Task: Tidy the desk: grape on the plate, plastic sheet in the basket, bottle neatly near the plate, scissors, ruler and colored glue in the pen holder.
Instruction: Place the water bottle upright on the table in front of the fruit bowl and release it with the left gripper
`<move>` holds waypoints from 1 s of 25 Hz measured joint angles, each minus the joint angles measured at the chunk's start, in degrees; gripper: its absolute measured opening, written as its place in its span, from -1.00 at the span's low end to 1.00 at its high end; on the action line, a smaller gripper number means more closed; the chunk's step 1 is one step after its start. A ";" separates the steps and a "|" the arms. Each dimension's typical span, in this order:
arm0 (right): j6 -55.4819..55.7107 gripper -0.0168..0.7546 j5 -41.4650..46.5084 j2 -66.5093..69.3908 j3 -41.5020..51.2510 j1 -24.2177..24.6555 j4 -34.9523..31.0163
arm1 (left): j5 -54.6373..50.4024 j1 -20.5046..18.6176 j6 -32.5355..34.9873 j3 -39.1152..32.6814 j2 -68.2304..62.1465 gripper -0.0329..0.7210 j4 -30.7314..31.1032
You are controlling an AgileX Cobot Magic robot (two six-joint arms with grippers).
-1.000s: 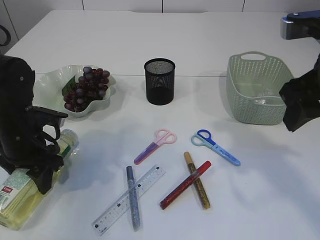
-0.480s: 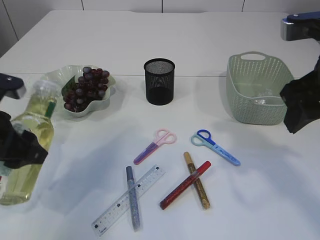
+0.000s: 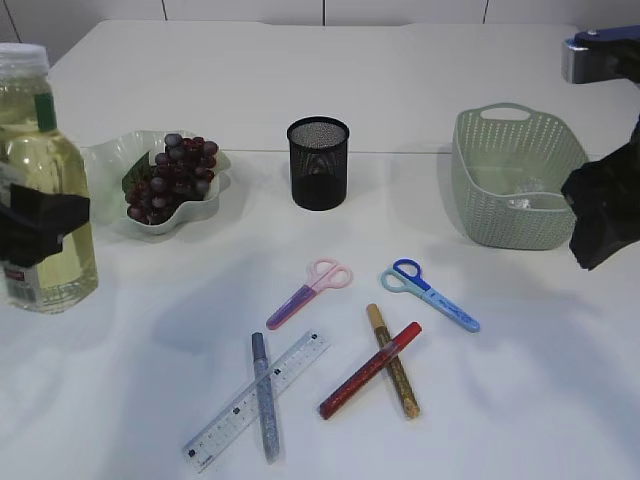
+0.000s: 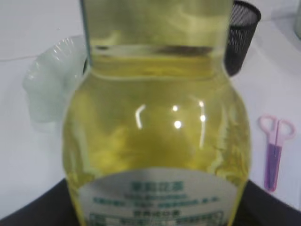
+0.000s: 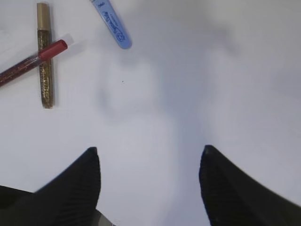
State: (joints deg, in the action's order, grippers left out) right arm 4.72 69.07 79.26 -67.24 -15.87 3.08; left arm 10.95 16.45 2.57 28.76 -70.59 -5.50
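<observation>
My left gripper [image 3: 40, 225] is shut on the bottle [image 3: 35, 170] of yellow liquid, held upright at the far left; the bottle fills the left wrist view [image 4: 160, 132]. The grapes [image 3: 170, 175] lie on the pale green plate [image 3: 105, 160]. The black mesh pen holder [image 3: 319, 163] stands at centre. Pink scissors [image 3: 310, 291], blue scissors [image 3: 430, 294], a clear ruler [image 3: 257, 399] and silver [image 3: 264, 394], gold [image 3: 393, 360] and red [image 3: 370, 369] glitter glue pens lie on the table. The plastic sheet [image 3: 520, 203] lies in the green basket [image 3: 515, 178]. My right gripper [image 5: 148, 155] is open and empty above bare table.
The table is white. The pen holder [image 4: 242, 37] and pink scissors [image 4: 274, 150] show beside the bottle in the left wrist view. The gold and red glue pens [image 5: 44, 61] and covered blue scissors blade [image 5: 113, 23] show in the right wrist view.
My left gripper has lifted the bottle from lying tilted at the front left to standing upright, higher and closer to the plate. The right arm has not moved.
</observation>
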 joint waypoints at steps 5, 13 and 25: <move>-0.12 0.37 0.72 0.00 0.00 0.00 0.00 | 14.15 0.00 -7.17 -2.20 -2.35 0.26 2.84; -0.12 0.37 0.72 0.00 0.00 0.00 0.00 | 28.04 0.16 -16.08 -2.42 -8.73 0.26 16.33; -0.12 0.37 0.72 0.00 0.00 0.00 0.00 | 47.99 0.26 -16.53 -2.10 -22.41 0.26 19.60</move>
State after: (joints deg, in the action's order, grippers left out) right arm 4.60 69.79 79.26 -67.24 -15.87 3.08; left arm 58.94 16.71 -13.96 26.66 -93.00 14.10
